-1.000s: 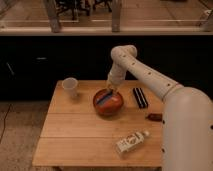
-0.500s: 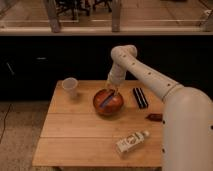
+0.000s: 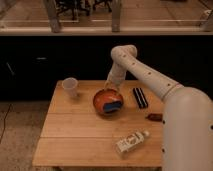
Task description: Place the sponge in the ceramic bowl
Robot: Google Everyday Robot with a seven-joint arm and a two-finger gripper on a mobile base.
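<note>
The ceramic bowl (image 3: 101, 103), glossy orange-brown with a reddish inside, stands at the middle back of the wooden table (image 3: 75, 135). The blue sponge (image 3: 114, 106) lies inside it, toward the right side. My gripper (image 3: 111, 89) hangs just above the bowl's far rim, at the end of the white arm that reaches in from the right. The sponge shows apart from the gripper and lower than it.
A white cup (image 3: 70, 87) stands at the table's back left. A dark ridged bar (image 3: 139, 97) lies right of the bowl, with a small brown object (image 3: 155, 117) nearer the right edge. A white bottle (image 3: 131, 141) lies on its side front right. A dark counter runs behind.
The gripper has stayed above the bowl's far rim. The sponge now lies in the bowl by itself, to the right.
</note>
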